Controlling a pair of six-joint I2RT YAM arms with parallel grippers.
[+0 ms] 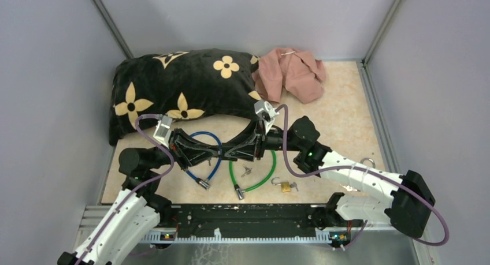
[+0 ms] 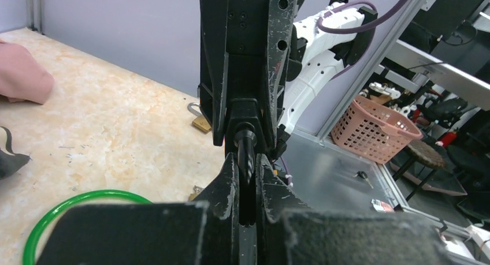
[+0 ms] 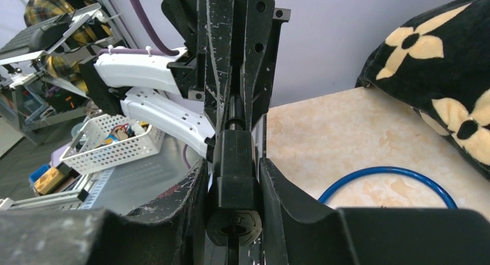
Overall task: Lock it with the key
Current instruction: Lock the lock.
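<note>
My two grippers meet tip to tip above the table's middle. My right gripper (image 1: 229, 152) (image 3: 234, 161) is shut on a black lock body (image 3: 234, 181) whose round slotted end faces its wrist camera. My left gripper (image 1: 210, 154) (image 2: 247, 164) is shut on a thin dark ridged piece, seemingly the key (image 2: 245, 152), which runs straight into the lock body (image 2: 245, 114) between the right fingers. How deep it sits is hidden.
A blue cable loop (image 1: 206, 135) (image 3: 381, 175) and a green cable loop (image 1: 263, 178) (image 2: 69, 204) lie under the grippers. A brass padlock (image 1: 285, 186) (image 2: 200, 123) and loose keys (image 1: 247, 171) lie nearby. A black flowered pillow (image 1: 185, 86) and pink cloth (image 1: 292, 74) are behind.
</note>
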